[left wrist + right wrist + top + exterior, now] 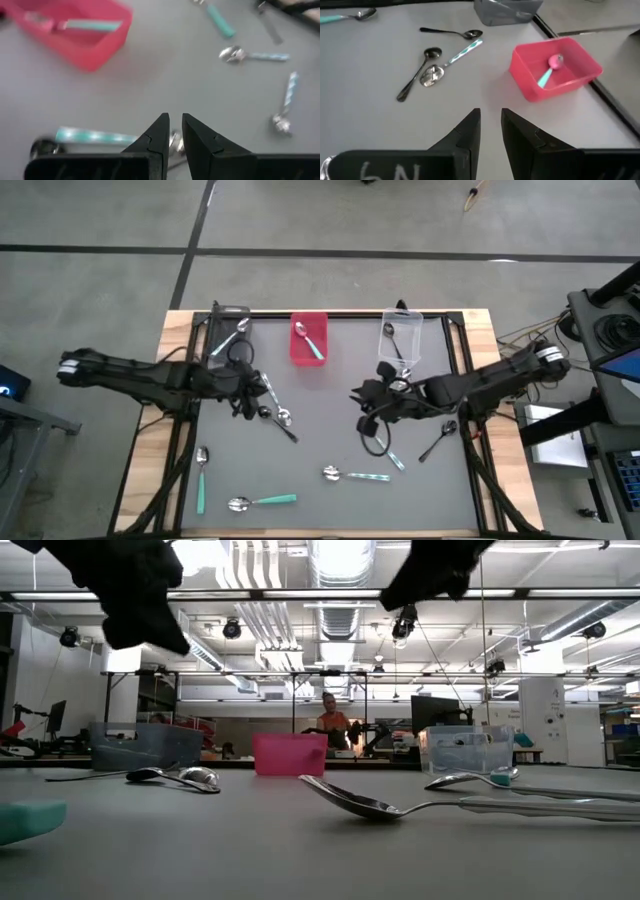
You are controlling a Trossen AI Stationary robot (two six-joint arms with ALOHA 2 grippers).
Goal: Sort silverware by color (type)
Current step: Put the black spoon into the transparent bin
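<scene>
On the grey mat, spoons (pixel 362 476) lie scattered; one teal-handled spoon (pixel 311 343) sits in the red bin (pixel 307 355). Contents of the grey bin (pixel 227 332) — hard to make out. Left gripper (pixel 172 131), right gripper (pixel 490 126) — jaws narrow, a slit apart, holding nothing, both above the mat.
</scene>
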